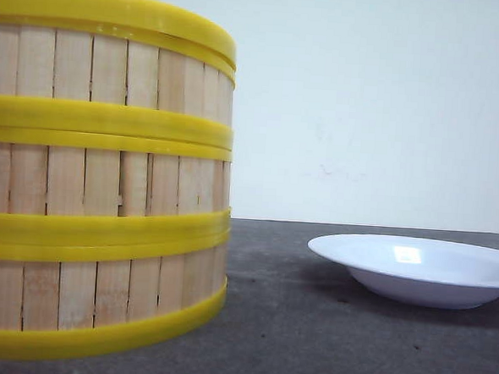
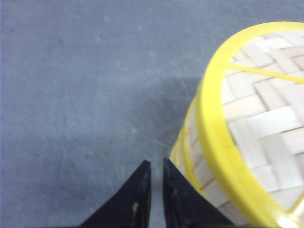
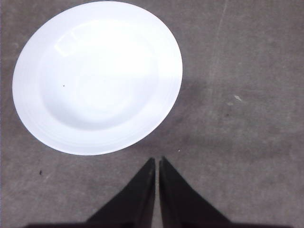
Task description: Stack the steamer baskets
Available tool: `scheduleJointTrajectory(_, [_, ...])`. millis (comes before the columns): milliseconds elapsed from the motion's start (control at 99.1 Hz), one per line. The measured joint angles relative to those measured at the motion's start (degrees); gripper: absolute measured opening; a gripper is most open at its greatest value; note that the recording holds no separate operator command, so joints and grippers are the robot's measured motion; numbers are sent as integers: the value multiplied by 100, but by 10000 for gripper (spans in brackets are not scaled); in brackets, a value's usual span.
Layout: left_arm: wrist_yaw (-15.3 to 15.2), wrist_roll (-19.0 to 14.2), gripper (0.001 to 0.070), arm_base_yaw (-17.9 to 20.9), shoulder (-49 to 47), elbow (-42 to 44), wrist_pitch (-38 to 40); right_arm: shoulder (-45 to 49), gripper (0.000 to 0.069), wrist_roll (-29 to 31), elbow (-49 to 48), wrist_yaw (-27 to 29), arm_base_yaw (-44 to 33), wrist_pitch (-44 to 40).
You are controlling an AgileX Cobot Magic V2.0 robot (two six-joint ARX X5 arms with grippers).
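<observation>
hovering left claw [image 2: 154, 183], nearly closed, empty

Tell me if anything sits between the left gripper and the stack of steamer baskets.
Nothing visible does. In the left wrist view the left gripper, fingers closed and empty, hovers right beside the steamer baskets, with only bare table between them. The white plate lies off to the stack's right, out of the way.

Pale wooden-slat steamer baskets [image 1: 102, 178], glossy yellow plastic bands; glossy white plate [image 1: 418, 269].
</observation>
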Motion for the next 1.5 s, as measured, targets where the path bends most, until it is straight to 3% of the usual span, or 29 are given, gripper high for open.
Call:
scheduleJointTrajectory(272, [-94,-81,18,0,-1681,-2643,2175,2,9,0,0,0,0,0])
scheduleJointTrajectory(474, [-210,-332,18,0,-2697,-3958,2815,2,9,0,0,0,0,0])
scheduleJointTrajectory(787, [-352,-273,18,-37,-3108,-4162,3049,4,9,0,0,0,0,22])
scheduleJointTrajectory(948, [-691,-214,18,-188,-3115,-4253,3263,7,9,2,0,0,0,153])
scheduleJointTrajectory(1503, [-717,-212,18,-188,-3115,-4253,3261,7,9,2,0,-2,0,407])
